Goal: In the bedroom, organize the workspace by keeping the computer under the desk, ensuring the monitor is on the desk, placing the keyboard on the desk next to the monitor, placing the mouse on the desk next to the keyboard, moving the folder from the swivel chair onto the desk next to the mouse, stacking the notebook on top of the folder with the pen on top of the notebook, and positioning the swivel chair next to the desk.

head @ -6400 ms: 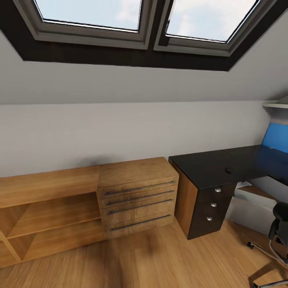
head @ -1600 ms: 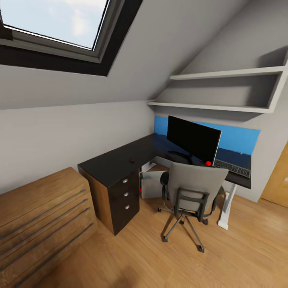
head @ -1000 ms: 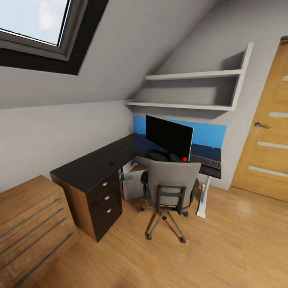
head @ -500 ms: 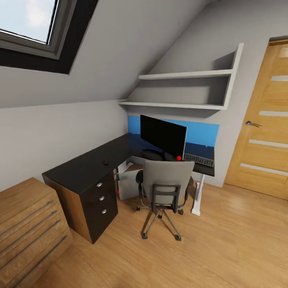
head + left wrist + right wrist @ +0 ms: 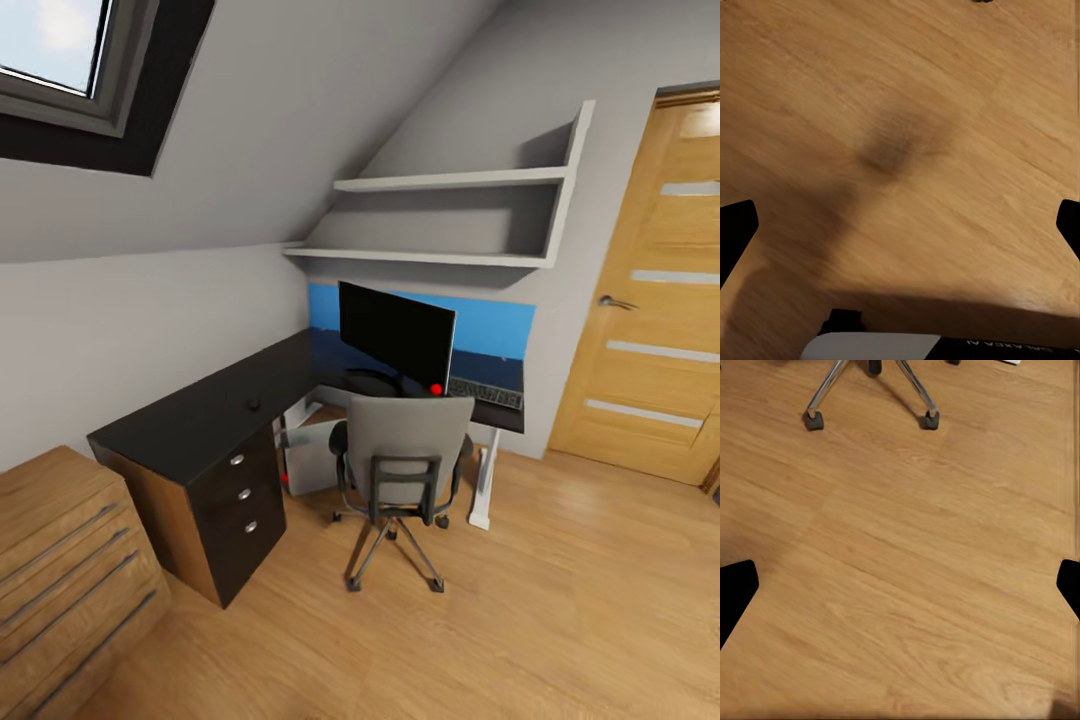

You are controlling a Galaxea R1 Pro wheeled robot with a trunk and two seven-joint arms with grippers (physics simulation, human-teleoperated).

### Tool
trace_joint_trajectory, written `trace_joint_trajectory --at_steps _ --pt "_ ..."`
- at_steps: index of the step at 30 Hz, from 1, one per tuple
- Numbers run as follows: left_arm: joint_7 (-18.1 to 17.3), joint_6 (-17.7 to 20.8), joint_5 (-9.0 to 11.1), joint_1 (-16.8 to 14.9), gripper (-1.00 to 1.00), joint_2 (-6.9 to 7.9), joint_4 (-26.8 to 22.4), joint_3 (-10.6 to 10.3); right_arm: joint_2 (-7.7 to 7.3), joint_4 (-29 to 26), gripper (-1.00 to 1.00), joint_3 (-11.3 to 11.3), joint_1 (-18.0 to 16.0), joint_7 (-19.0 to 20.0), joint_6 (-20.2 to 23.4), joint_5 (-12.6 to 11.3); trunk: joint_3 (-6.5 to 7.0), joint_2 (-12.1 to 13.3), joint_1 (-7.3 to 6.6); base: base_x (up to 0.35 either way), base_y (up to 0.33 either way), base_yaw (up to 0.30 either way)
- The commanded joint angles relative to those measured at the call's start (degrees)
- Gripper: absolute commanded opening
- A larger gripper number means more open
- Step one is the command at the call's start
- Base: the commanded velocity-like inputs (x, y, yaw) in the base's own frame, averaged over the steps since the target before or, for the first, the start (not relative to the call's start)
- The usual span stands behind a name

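Your left gripper points down at bare wooden floor; its 2 dark fingertips sit at opposite edges of the left wrist view, spread wide with nothing between them. A white and black part of the robot lies along one edge of that view, and it carries a strip of small print too blurred to read.

Your right gripper is likewise spread wide over the floor, holding nothing. Beyond its fingertips you see 2 chrome legs and castors of the swivel chair.

In the head view, the swivel chair stands at the inner corner of the L-shaped desk, its grey back toward you. The seat is hidden behind the backrest, so you cannot tell what lies on it.

The monitor stands upright on the desk, a red dot at 1 lower corner. The keyboard lies just beside it, toward the door. The mouse sits apart on the near wing, above the 3-drawer unit. The computer stands under the desk beside that unit.

2 wall shelves hang above the desk. A wooden chest of drawers stands nearest you.
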Motion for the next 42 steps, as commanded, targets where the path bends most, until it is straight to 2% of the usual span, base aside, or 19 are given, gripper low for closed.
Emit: trace_joint_trajectory --at_steps 1,23,30,42 --pt "0.0 -0.2 0.4 0.0 1.0 -0.01 0.0 0.0 0.01 0.0 1.0 -0.1 0.0 -0.1 -0.2 0.1 -0.13 0.0 0.0 0.0 0.0 -0.231" --pt "0.0 -0.2 0.4 0.0 1.0 -0.01 0.0 0.0 -0.04 0.0 1.0 0.0 0.0 -0.1 -0.2 0.1 -0.51 0.0 0.0 0.0 0.002 -0.275" --pt "0.0 -0.2 0.4 0.0 1.0 -0.01 0.0 0.0 -0.09 0.0 1.0 0.0 0.0 -0.1 -0.2 0.1 -0.63 0.0 0.0 0.018 0.231 -0.292" --pt "-0.1 -0.2 0.4 0.0 1.0 -0.11 0.0 0.0 -0.09 0.0 1.0 0.0 0.0 -0.1 -0.2 0.1 -1.04 0.0 0.0 0.151 0.176 -0.284"
